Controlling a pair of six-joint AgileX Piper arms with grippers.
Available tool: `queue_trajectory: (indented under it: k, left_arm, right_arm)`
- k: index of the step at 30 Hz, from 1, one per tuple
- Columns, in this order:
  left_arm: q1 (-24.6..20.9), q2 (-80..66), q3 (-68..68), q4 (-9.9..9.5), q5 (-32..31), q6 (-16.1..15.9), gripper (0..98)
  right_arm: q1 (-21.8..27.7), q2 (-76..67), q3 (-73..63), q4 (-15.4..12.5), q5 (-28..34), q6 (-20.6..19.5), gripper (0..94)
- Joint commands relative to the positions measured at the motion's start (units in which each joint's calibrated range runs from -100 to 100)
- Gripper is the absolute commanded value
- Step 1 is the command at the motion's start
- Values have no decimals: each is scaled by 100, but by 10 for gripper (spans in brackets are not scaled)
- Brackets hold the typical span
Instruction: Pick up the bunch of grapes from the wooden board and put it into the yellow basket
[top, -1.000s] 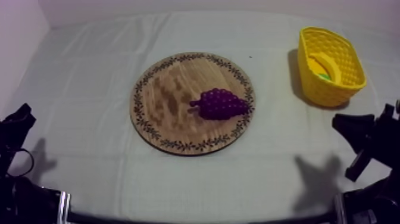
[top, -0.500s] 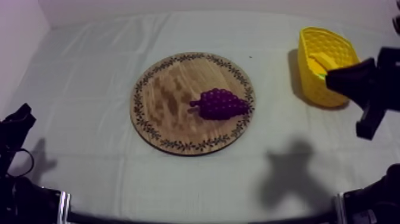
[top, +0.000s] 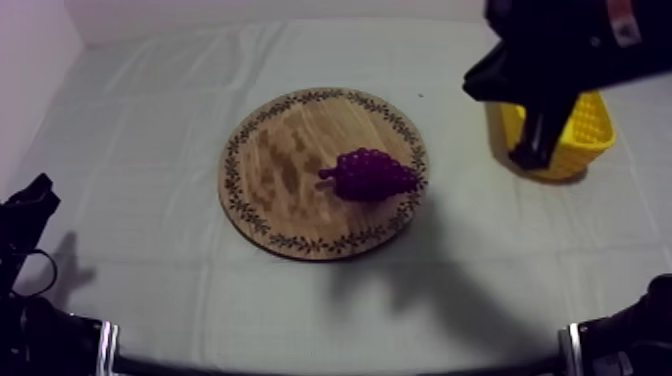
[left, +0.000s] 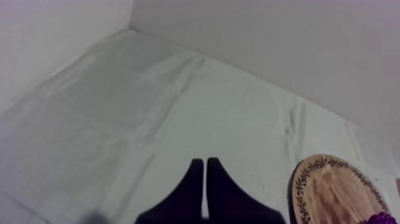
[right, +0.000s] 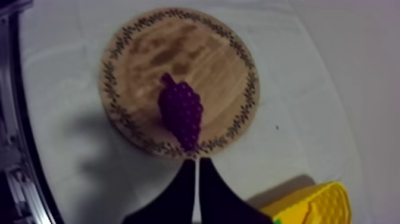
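Grapes (top: 372, 175) lie on the round wooden board (top: 270, 150), on the half nearer the yellow basket (top: 592, 135). Nothing touches them. The right gripper (right: 196, 164) hangs high over the cloth (top: 150, 120) between board and basket, fingers pressed together, holding nothing. The left gripper (left: 205, 162) sits low at its own side, pressed together and empty too.

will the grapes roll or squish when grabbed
The bunch of grapes looks like one moulded piece, so probably stiff, not floppy. Its bumpy surface should offer some grip. Lying tapered on the wooden board, it may pivot rather than roll.
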Motion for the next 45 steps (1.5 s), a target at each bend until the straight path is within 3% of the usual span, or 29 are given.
queue_trajectory:
  k: [1, 8, 19, 23, 30, 34, 38, 45]
  left_arm:
    - [-1, 3, 4, 1, 3, 1, 0]
    - [-1, 3, 4, 1, 3, 1, 0]
    - [-1, 3, 4, 1, 3, 1, 0]
    - [-1, 3, 4, 1, 3, 1, 0]
    - [-1, 3, 4, 1, 3, 1, 0]
    - [-1, 3, 4, 1, 3, 1, 0]
    - [-1, 3, 4, 1, 3, 1, 0]
    - [-1, 3, 4, 1, 3, 1, 0]
  right_arm:
    - [255, 652, -472, -258, 143, 612, 5]
    - [558, 1647, -1488, -555, 603, 1261, 7]
    - [608, 2618, -2322, -712, 1321, 1940, 32]
    - [609, 2765, -2426, -720, 1508, 2018, 146]
    - [672, 2849, -2546, -640, 1507, 1835, 510]
    - [639, 2874, -2508, -558, 1475, 1715, 653]
    - [580, 2931, -2439, -516, 1486, 1653, 734]
    - [517, 3176, -2278, -507, 1417, 1583, 774]
